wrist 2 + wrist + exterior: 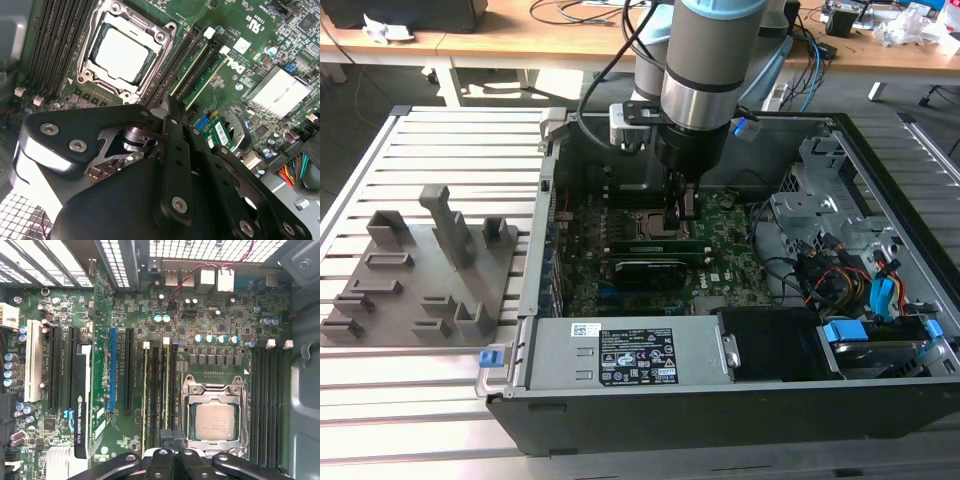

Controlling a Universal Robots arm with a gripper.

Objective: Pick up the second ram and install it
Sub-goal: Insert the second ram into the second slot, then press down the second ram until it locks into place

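— What's nearest?
— A slatted metal desk (420, 410). On it stands an open computer case (650, 410), with a grey tray (420, 280) beside it on the exterior view's left.
— And the arm (705, 60)?
— It reaches down into the case. Its fingers (165, 436) are pressed together, tips right over one end of the second ram (166, 390), which sits in a slot just beside the processor socket (215, 415).
— And behind?
— A wooden desk (520, 30), strewn with cables (585, 8).

motherboard (200, 320), CPU socket (215, 420), hand (172, 440)
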